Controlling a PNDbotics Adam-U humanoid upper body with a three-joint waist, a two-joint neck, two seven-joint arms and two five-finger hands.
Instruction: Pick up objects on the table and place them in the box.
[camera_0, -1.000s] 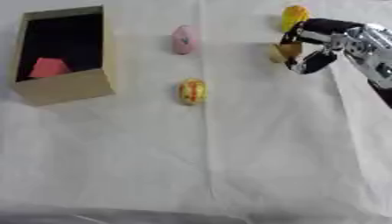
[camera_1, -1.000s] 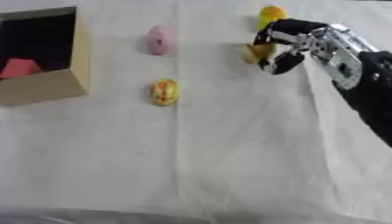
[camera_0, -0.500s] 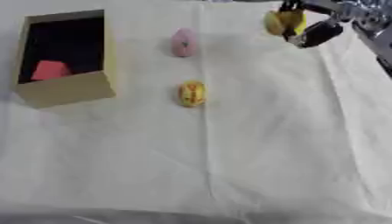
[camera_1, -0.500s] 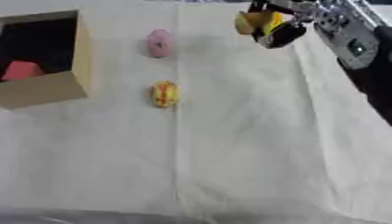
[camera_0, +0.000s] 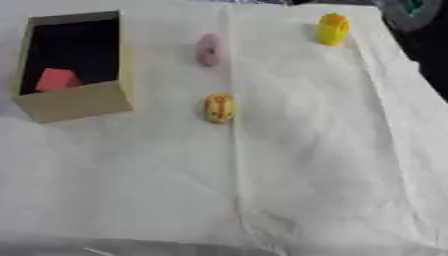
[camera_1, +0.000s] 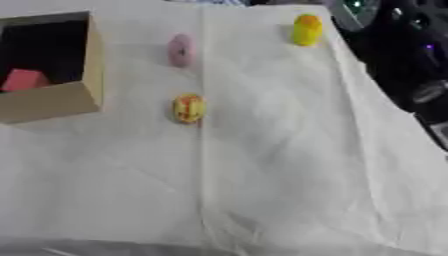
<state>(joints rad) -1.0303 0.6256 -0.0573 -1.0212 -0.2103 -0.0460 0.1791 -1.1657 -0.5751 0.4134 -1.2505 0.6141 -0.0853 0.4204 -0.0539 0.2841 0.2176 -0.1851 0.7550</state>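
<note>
Box (camera_0: 74, 102): red block (camera_0: 56, 79) inside.
Cloth (camera_0: 306, 165): pink ring (camera_0: 208, 49), yellow-orange toy (camera_0: 219, 107), yellow figure (camera_0: 332, 29).
Writing: none legible.
Hands: unseen; state cannot be told.

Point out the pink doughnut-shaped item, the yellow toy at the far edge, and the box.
pink doughnut-shaped item (camera_0: 209, 49), left eye view, on its ring.
yellow toy (camera_0: 332, 29), left eye view, on its middle.
box (camera_0: 79, 102), left eye view, on its near outer wall.

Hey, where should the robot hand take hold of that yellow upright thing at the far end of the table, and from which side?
Probably round the middle of the yellow object, coming from the right or above. It stands upright and taller than wide, nothing crowding it, and the table's right edge lies close by.
</note>
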